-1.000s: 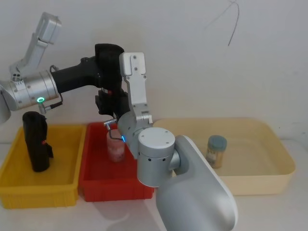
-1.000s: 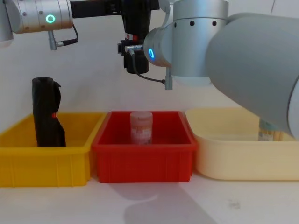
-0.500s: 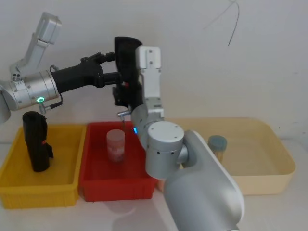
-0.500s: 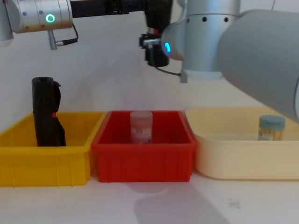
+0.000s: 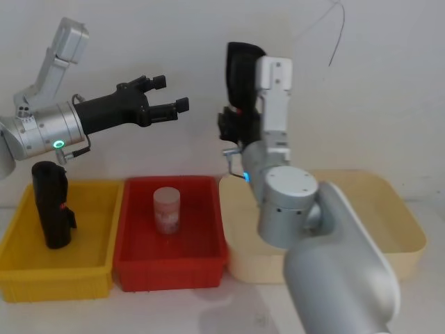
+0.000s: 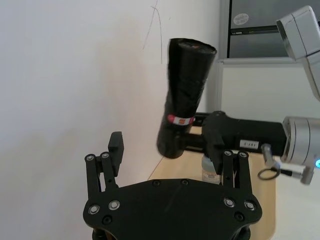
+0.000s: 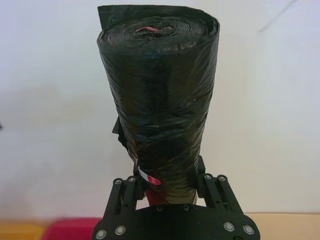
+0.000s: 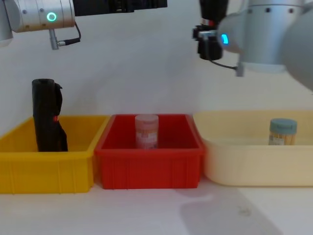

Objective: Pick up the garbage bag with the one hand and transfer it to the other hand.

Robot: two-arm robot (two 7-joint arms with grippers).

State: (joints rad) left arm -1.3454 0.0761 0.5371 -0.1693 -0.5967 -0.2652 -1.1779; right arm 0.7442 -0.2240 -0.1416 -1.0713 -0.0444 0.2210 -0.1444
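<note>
Black plastic, tightly rolled: the garbage bag (image 5: 241, 75) stands upright in the air, its long axis vertical, clamped near its lower end between the fingers of the right gripper (image 7: 167, 182), the blue-ringed arm's hand, high above the gap between the red bin (image 5: 169, 268) and the cream tray (image 5: 407, 247). A small red-and-white label (image 7: 150, 178) sits just above the grip. The left gripper (image 5: 163, 97), on the green-ringed arm, hangs in the air above the red bin with its fingers spread apart and nothing between them; the roll lies to its right, well apart from it, at about the same height. The hand-over looks done: the bag is with the right arm alone, so that arm is the one any next move turns on, and the roll's free upper end leaves the bulk of its length above the grip. Counted: two grippers, two black rolls (the held one, and a second roll (image 5: 53, 205) with a loose flap standing in the yellow bin (image 5: 59, 278) at the left), three containers side by side, one pinkish jar (image 5: 167, 210) in the red bin, one blue-lidded jar (image 8: 282, 132) in the cream tray
</note>
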